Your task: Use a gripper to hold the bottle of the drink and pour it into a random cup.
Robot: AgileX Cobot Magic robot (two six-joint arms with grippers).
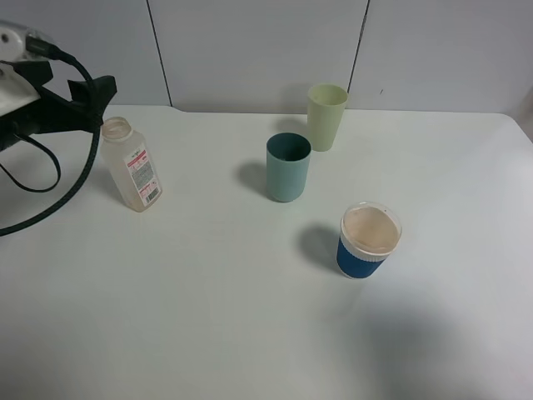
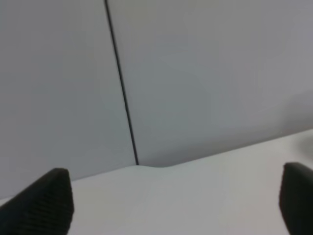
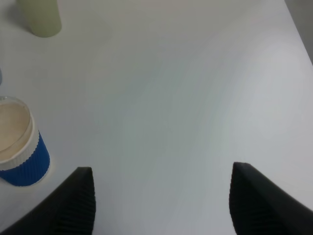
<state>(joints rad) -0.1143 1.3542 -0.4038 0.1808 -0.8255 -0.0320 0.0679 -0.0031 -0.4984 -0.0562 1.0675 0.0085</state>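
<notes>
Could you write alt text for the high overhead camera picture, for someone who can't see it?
A black robot hand hovers open at the left, beside an uncapped plastic bottle on a white table. To the right stand a teal cup, a pale yellow-green cup behind it, and an open blue-sleeved cup nearer the camera.

The bottle of the drink (image 1: 133, 167) is carrying a white-and-red label with a barcode, but its print is showing too small to read

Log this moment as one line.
left tool open, behind bottle | bottle upright, ungripped | teal cup upright | pour pending
</notes>
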